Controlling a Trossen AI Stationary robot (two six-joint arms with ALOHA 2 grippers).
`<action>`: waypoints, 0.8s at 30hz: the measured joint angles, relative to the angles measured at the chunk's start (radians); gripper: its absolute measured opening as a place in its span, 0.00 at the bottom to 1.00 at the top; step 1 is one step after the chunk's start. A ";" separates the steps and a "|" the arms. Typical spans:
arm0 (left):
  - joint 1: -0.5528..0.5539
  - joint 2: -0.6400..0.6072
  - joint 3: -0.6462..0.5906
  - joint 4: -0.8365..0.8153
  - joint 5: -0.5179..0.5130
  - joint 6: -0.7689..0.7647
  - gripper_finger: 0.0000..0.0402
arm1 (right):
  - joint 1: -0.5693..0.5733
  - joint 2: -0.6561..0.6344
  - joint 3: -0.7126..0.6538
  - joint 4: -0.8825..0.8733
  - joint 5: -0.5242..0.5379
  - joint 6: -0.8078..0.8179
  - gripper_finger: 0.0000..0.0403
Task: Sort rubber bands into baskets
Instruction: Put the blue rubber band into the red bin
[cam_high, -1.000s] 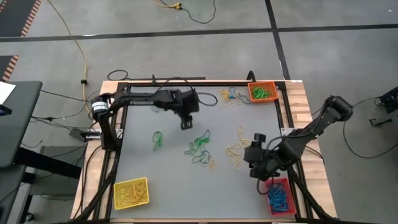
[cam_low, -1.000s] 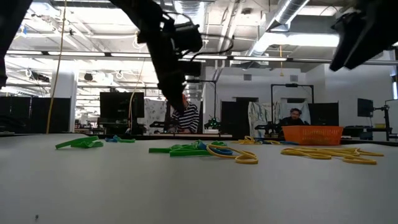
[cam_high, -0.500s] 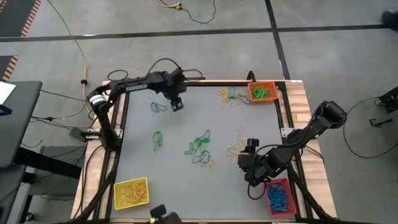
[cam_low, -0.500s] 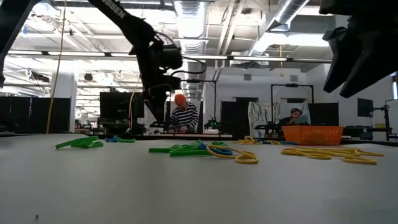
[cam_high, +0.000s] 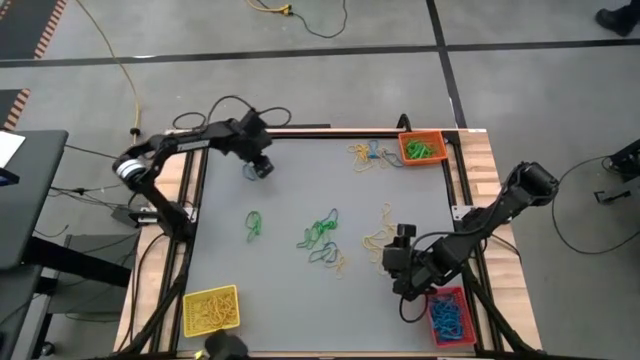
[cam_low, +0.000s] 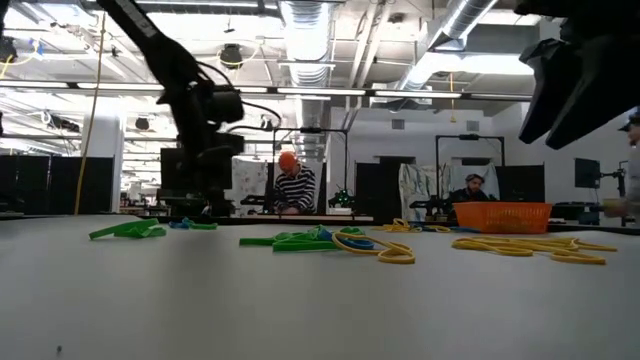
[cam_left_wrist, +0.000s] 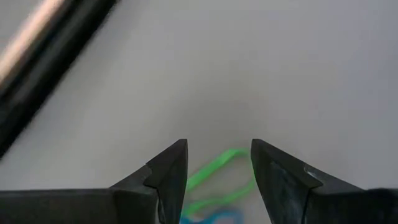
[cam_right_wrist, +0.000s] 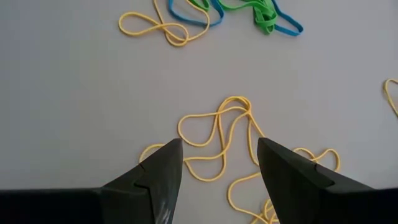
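No text, label, brand, number or sign can be read in any view; nothing legible shows on the tabletop (cam_high: 300, 300), the baskets or the arms.

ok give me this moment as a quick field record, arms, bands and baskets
left gripper: open, empty, over green and blue bands near the table's far left
right gripper: open, empty, over a yellow band tangle
yellow basket: near left corner, yellow bands inside
orange basket: far right corner, green bands inside
red basket: near right corner, blue bands inside
loose bands: scattered mid-table
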 joint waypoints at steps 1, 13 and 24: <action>0.004 -0.026 -0.024 0.005 -0.020 -0.008 0.42 | -0.005 0.000 0.000 0.005 0.000 -0.004 0.58; 0.039 -0.142 -0.169 -0.074 -0.082 -0.096 0.42 | -0.038 0.000 0.000 0.047 -0.005 -0.067 0.58; 0.039 -0.142 -0.221 0.018 -0.137 -0.151 0.42 | -0.033 0.000 0.000 0.050 -0.006 -0.070 0.58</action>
